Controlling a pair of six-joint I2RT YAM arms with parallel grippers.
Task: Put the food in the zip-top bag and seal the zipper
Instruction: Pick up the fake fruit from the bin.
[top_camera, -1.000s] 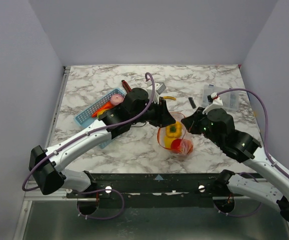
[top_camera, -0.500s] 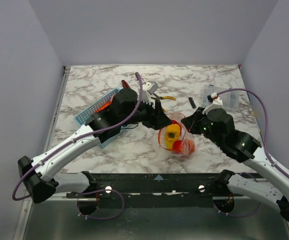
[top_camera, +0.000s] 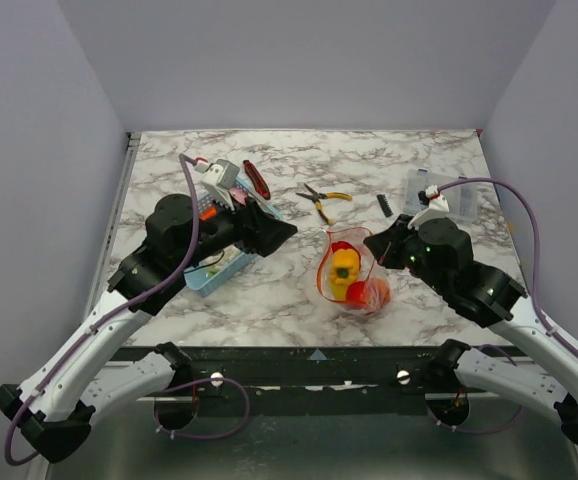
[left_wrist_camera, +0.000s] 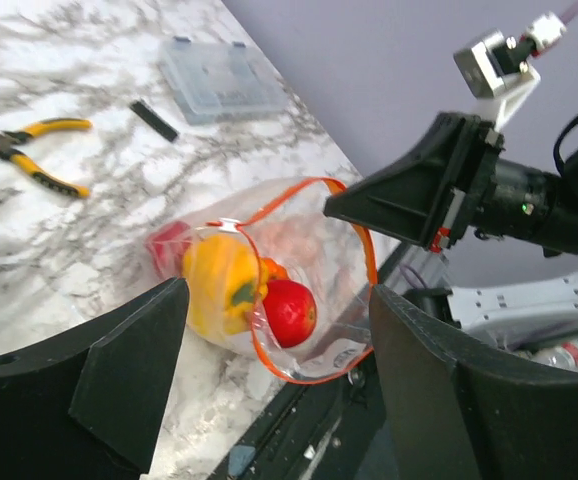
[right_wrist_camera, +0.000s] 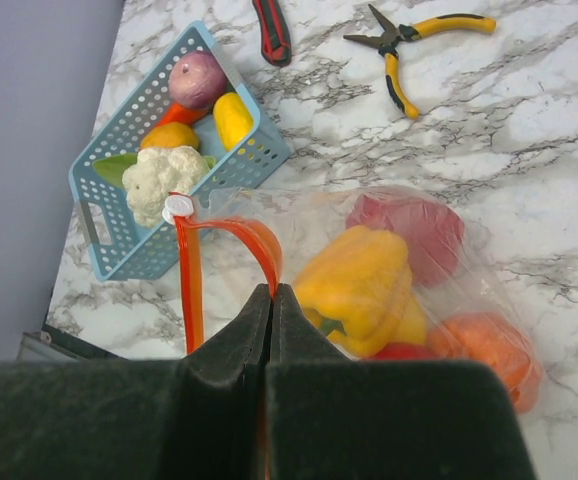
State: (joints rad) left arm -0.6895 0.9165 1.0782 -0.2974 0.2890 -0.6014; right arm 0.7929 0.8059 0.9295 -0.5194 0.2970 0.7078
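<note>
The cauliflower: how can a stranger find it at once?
On the marble table, find the blue basket on the left. The cauliflower lies at its end away from the knife. Only it is white and bumpy; its neighbours are smooth and coloured.

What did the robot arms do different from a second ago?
The left gripper pulled back from the zip-top bag, leftward toward the blue basket, and opened with nothing in it. The right gripper stayed pinched on the bag's rim; the yellow pepper stayed inside.
</note>
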